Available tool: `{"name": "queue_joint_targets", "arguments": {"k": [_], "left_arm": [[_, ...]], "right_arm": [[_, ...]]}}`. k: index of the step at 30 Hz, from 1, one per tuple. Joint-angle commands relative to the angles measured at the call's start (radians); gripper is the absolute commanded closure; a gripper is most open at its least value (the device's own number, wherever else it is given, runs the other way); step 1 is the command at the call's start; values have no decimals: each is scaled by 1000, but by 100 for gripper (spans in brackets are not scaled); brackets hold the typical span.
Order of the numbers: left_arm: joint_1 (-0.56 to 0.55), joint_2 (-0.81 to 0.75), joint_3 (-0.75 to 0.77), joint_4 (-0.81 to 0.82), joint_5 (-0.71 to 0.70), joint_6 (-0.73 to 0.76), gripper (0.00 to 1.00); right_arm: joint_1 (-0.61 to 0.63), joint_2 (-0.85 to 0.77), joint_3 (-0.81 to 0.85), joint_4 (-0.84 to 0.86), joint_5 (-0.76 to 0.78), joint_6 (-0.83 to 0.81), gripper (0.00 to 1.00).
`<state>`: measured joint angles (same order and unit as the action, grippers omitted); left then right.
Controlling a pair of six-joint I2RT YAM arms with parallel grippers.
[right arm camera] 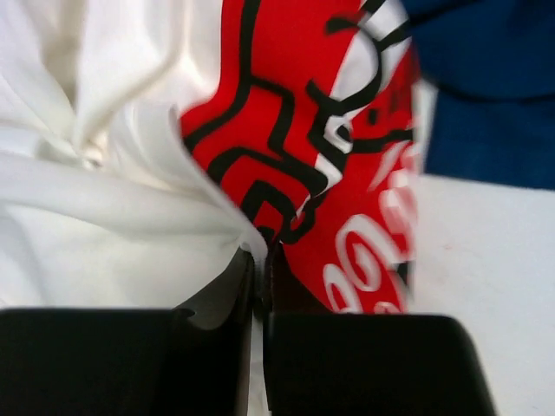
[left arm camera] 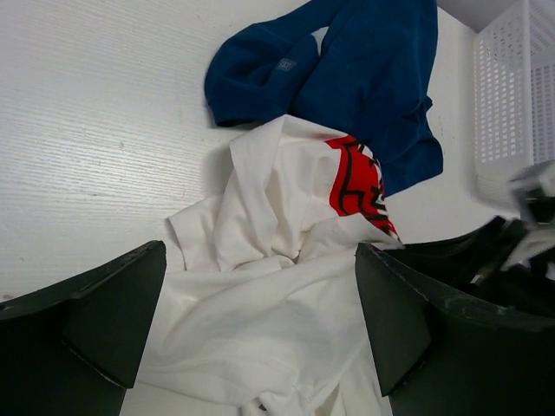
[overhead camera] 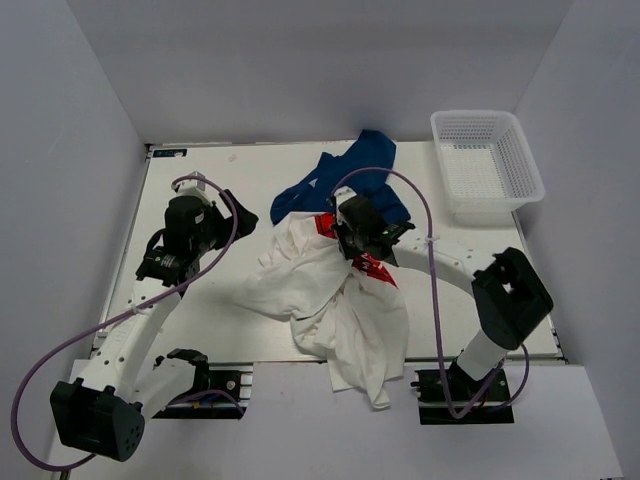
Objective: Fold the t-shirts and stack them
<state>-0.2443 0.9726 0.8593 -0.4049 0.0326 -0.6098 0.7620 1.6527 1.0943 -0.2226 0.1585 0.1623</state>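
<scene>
In the middle of the table [overhead camera: 200, 300], the white t-shirt [overhead camera: 340, 310] lies crumpled. Its long axis runs from the red print at its far end down to the near edge, where the hem seems to spill over. The right jaws are closed on a fold of this shirt right beside the red graphic [right arm camera: 286, 147]; in the wrist view the cloth is pinched between the 2 black fingers [right arm camera: 217, 347]. From that pinch point nearly all the white cloth lies toward the near edge and a little to the left.

The left jaws stand wide open and hold nothing. They hover just off the shirt's left side, with a bunched white fold straight ahead of them. That makes the left arm the nearer one for the loose left part.

The blue t-shirt [overhead camera: 350, 175] is heaped just beyond, toward the far edge, touching the white one at the print. A white mesh basket [overhead camera: 487, 165] sits in the far right corner.

I'd judge that spreading the white shirt flat needs a pull away from the blue one.
</scene>
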Motion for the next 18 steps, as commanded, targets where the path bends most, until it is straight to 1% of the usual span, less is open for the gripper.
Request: {"name": "queue_joint_targets", "arguments": {"k": [1, 2, 3, 5, 6, 7, 8, 9, 10, 11, 12, 14, 15, 16, 17, 18], "left_arm": [[-1, -29, -2, -12, -19, -7, 0], [-1, -40, -2, -12, -19, -7, 0], [-1, -40, -2, 0, -19, -7, 0], [-1, -49, -13, 9, -19, -7, 0], [-1, -49, -13, 9, -19, -7, 0], [-1, -49, -13, 9, -10, -7, 0], [-1, -49, -13, 9, -10, -16, 0], [-1, -49, -13, 9, -10, -16, 0], [-1, -40, -3, 9, -10, -16, 0], [-1, -40, -3, 9, -10, -16, 0], [-1, -40, -3, 0, -10, -16, 0], [-1, -31, -3, -11, -34, -16, 0], [8, -31, 6, -11, -34, -16, 0], [8, -31, 6, -20, -43, -16, 0], [8, -31, 6, -20, -43, -16, 0], [8, -20, 6, -20, -52, -16, 0]], "right_arm": [[-15, -160, 64, 143, 151, 25, 100], [-18, -194, 79, 147, 209, 26, 100], [-26, -208, 114, 152, 232, 20, 100], [-42, -247, 183, 170, 321, -20, 100], [-49, -255, 284, 172, 349, -70, 100], [-50, -258, 314, 190, 412, -88, 100], [-65, -264, 344, 201, 430, -111, 100], [-70, -261, 410, 210, 444, -154, 100], [-78, -252, 467, 276, 472, -215, 100], [-95, -236, 496, 287, 495, -243, 100], [-101, -225, 613, 295, 519, -297, 100], [-127, -180, 697, 325, 561, -409, 100], [-133, -132, 854, 341, 579, -440, 100], [-141, -108, 896, 401, 599, -499, 100], [-165, -90, 929, 426, 637, -574, 100], [-174, -24, 1041, 448, 650, -611, 100]]}}
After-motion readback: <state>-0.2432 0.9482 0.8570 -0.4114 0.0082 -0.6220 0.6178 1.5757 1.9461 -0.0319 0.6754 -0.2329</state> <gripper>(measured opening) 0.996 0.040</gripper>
